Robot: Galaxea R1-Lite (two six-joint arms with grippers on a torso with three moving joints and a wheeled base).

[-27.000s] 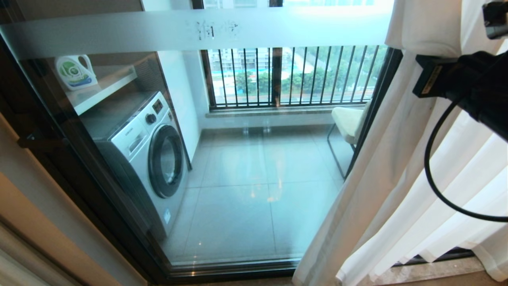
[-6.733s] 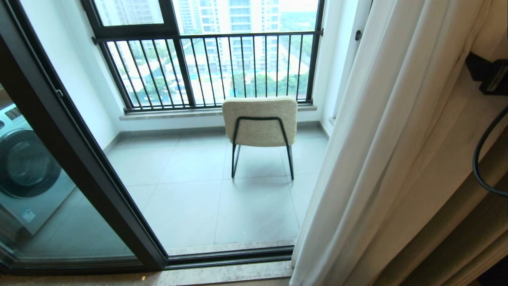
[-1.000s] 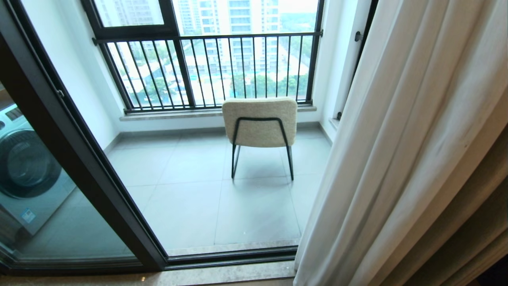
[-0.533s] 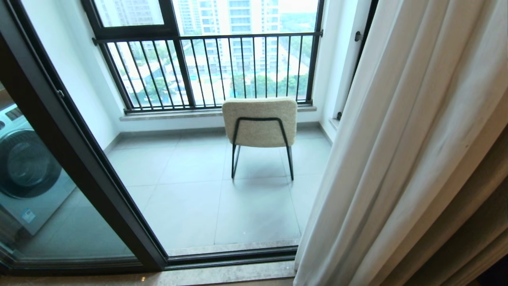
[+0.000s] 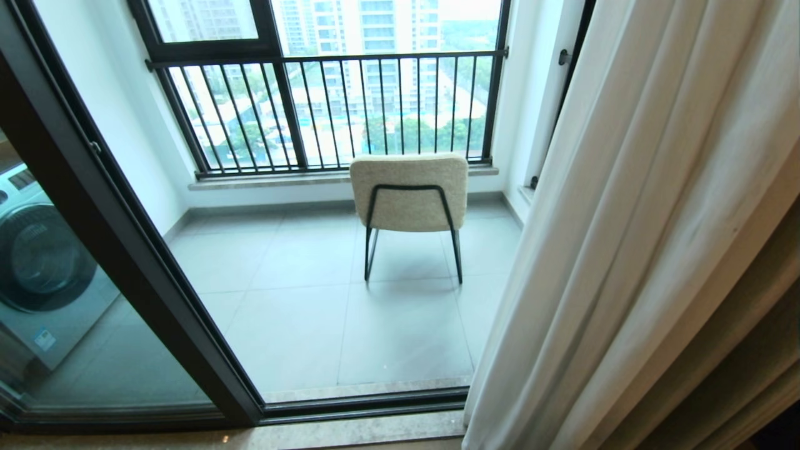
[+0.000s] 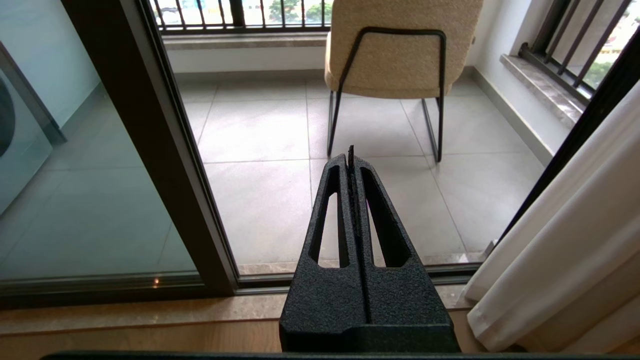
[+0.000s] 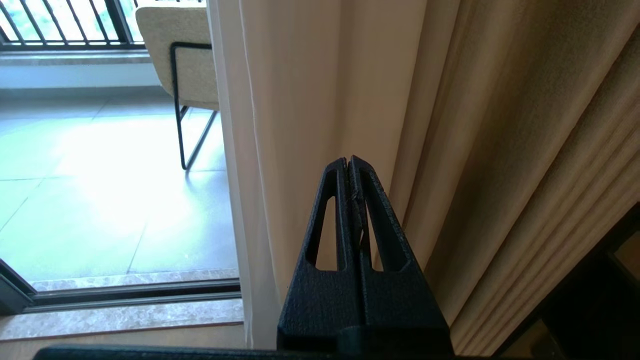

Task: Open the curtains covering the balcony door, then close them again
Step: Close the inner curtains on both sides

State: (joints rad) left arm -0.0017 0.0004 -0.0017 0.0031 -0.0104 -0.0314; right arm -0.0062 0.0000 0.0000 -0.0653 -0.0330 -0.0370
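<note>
The sheer white curtains [image 5: 625, 237] hang bunched at the right of the doorway, leaving most of the opening uncovered. The balcony door [image 5: 119, 250] shows as a dark frame post with a glass panel to its left. Neither arm appears in the head view. My left gripper [image 6: 350, 152] is shut and empty, low before the doorway, apart from the curtains [image 6: 565, 260]. My right gripper [image 7: 348, 160] is also shut with nothing in it, pointing at the folds of the curtains [image 7: 300, 100] without touching them.
A beige chair [image 5: 409, 194] on black legs stands on the tiled balcony, before a black-barred railing window [image 5: 337, 106]. A washing machine [image 5: 37, 269] sits behind the glass at left. Thicker tan drapes [image 7: 540, 165] hang right of the sheer fabric. A stone sill [image 6: 150, 310] runs along the door track.
Over the last second nothing has moved. Earlier the right arm was raised at the right against the curtains and has since dropped out of the head view; the view has also shifted right.
</note>
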